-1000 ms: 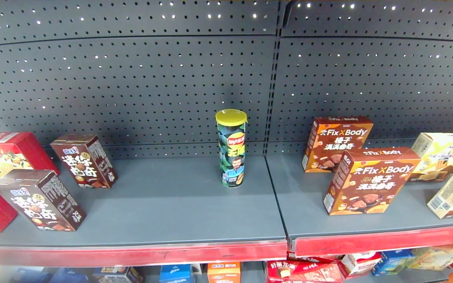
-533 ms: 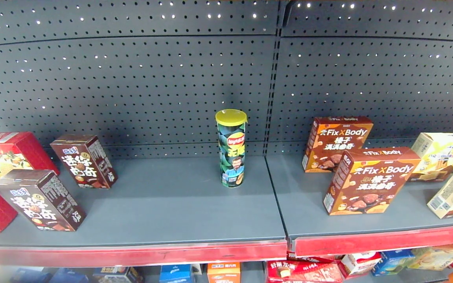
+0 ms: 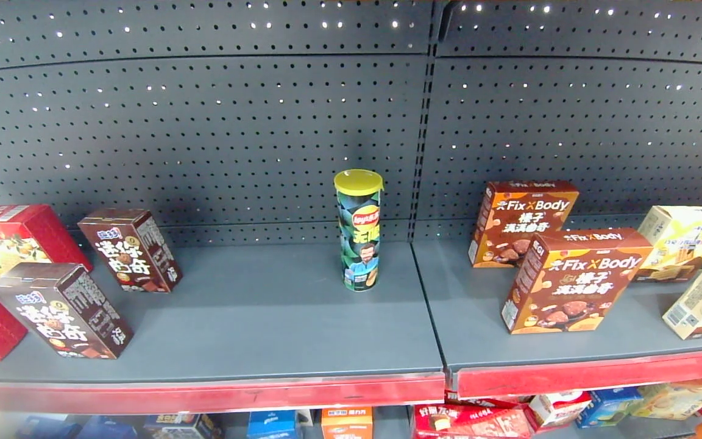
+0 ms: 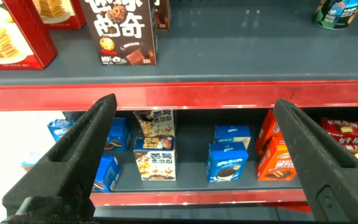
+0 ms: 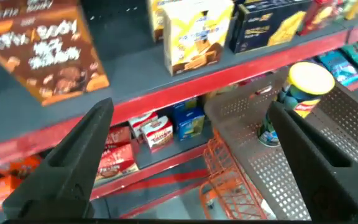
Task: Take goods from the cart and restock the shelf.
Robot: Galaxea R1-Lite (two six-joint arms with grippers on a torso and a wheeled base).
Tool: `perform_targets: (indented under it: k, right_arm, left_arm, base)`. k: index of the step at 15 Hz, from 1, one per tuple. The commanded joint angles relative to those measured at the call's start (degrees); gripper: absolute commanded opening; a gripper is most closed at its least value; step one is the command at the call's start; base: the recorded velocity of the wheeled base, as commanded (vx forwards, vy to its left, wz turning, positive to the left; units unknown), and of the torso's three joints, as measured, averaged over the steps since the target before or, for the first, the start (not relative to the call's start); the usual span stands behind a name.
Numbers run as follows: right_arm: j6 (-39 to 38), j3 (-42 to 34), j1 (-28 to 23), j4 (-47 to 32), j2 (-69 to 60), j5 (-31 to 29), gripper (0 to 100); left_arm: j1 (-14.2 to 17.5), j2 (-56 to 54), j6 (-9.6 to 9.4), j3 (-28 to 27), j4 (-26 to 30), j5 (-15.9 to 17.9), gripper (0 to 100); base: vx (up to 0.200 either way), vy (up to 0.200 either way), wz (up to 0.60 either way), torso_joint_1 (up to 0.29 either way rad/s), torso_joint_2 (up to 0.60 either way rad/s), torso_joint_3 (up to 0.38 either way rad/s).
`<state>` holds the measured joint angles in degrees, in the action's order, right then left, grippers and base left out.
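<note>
A tall chips can (image 3: pixel 358 230) with a yellow lid stands upright in the middle of the grey shelf (image 3: pixel 253 323). A second yellow-lidded chips can (image 5: pixel 300 93) stands in the grey perforated cart (image 5: pixel 328 155) with an orange frame, below the shelf's right end. My right gripper (image 5: pixel 191 162) hangs open and empty above the cart, some way short of that can. My left gripper (image 4: pixel 194 155) is open and empty in front of the shelf's red front edge (image 4: pixel 185 95), facing the lower shelf. The foot of the shelf's can (image 4: pixel 339 14) is also in the left wrist view.
Dark chocolate boxes (image 3: pixel 64 308) and red boxes (image 3: pixel 3 238) stand at the shelf's left. Brown boxes (image 3: pixel 570 277) and cream boxes (image 3: pixel 686 241) stand at its right. Free shelf room lies on both sides of the can. Blue, white-brown, orange and red boxes (image 4: pixel 229 158) stand on the lower shelf.
</note>
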<state>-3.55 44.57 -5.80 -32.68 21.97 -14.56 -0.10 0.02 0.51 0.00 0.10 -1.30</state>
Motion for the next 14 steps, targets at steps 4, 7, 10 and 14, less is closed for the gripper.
perform_targets:
  k: [4, 7, 10, 14]
  right_arm:
    - [1.8, -3.6, -2.8, 0.3, -3.8, 1.4, 100]
    - [2.0, -6.1, -4.0, 2.1, -4.0, 1.5, 100]
    - [1.7, -9.6, -4.8, 5.2, -4.7, 1.6, 100]
    - [3.5, -10.5, -5.1, 5.6, -4.7, 1.2, 100]
  left_arm:
    - [0.0, 0.0, 0.02, 0.0, 0.0, 0.0, 100]
    - [0.0, 0.0, 0.02, 0.0, 0.0, 0.0, 100]
    - [0.0, 0.1, 0.02, 0.0, 0.0, 0.0, 100]
    - [0.0, 0.0, -0.16, 0.0, 0.0, 0.2, 100]
  base:
    - [0.000, 0.000, 0.00, 0.000, 0.00, 0.000]
    - [0.000, 0.000, 0.00, 0.000, 0.00, 0.000]
    - [0.000, 0.000, 0.00, 0.000, 0.00, 0.000]
    - [0.000, 0.000, 0.00, 0.000, 0.00, 0.000]
